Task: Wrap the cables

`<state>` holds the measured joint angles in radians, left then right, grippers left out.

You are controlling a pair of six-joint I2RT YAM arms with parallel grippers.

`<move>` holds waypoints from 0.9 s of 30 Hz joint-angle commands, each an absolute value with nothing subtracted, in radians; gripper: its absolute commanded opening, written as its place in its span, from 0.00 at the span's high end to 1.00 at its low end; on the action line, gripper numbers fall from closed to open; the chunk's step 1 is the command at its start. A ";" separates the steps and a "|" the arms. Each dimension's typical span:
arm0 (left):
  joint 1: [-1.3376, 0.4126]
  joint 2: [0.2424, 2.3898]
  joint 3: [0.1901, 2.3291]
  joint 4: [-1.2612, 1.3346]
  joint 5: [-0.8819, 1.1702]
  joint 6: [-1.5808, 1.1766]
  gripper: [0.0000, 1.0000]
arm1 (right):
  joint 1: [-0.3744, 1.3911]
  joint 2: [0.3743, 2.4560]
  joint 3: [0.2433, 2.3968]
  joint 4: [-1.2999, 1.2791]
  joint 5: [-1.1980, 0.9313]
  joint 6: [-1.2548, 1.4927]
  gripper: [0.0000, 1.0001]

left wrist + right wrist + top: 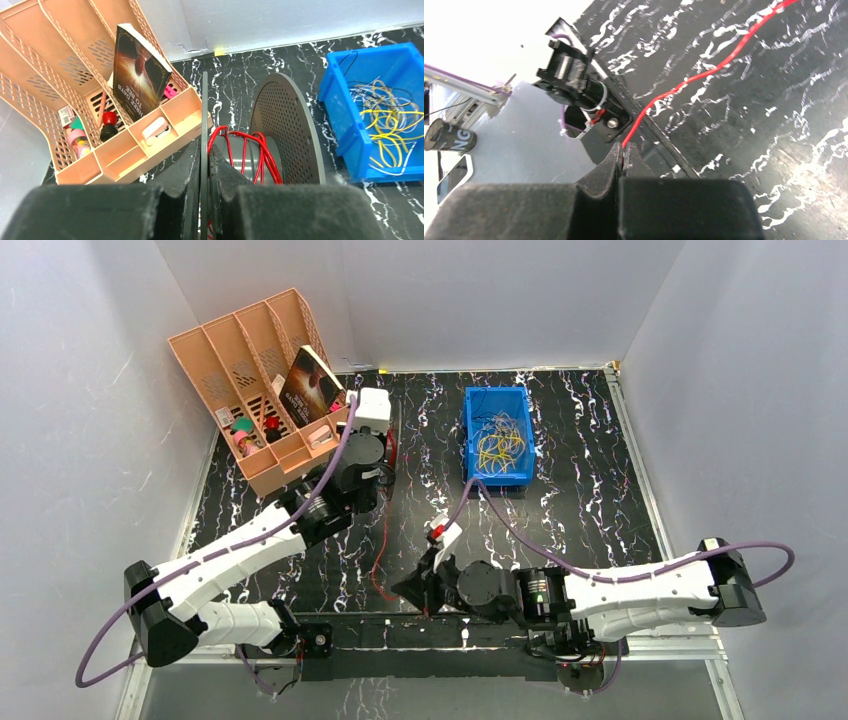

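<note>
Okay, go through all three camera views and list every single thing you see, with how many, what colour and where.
red cable: one, red, partly wound on the spool, trailing across the table to the right arm
spool: one, dark grey with perforated flanges, centre-left of the table
blue bin: one, far right of centre
yellow wires: a tangle, inside the blue bin
desk organizer: one, peach, far left corner
book: one, dark cover, leaning in the organizer
small stationery: several, mixed colours, in organizer compartments
table: one, black with white marbling
left gripper: black, jaws shut on a spool flange
right gripper: black, jaws shut on the red cable
</note>
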<state>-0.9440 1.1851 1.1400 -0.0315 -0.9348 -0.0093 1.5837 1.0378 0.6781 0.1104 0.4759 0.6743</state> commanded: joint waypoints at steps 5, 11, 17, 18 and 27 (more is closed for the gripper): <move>-0.944 1.174 1.098 0.091 -1.007 0.021 1.00 | 1.794 1.070 0.915 0.031 0.749 0.508 1.00; -0.942 1.160 1.033 0.045 -0.988 -0.026 1.00 | 1.847 1.065 1.020 -0.006 0.827 0.471 1.00; -0.942 1.163 0.947 -0.066 -0.907 -0.115 1.00 | 1.856 1.028 1.165 -0.014 0.979 0.342 1.00; -0.942 1.160 0.927 -0.085 -0.886 -0.127 1.00 | 1.855 1.008 1.181 -0.010 1.033 0.300 1.00; -0.943 1.130 0.848 -0.127 -0.717 -0.161 1.00 | 1.659 0.993 1.267 -0.088 1.051 0.202 1.00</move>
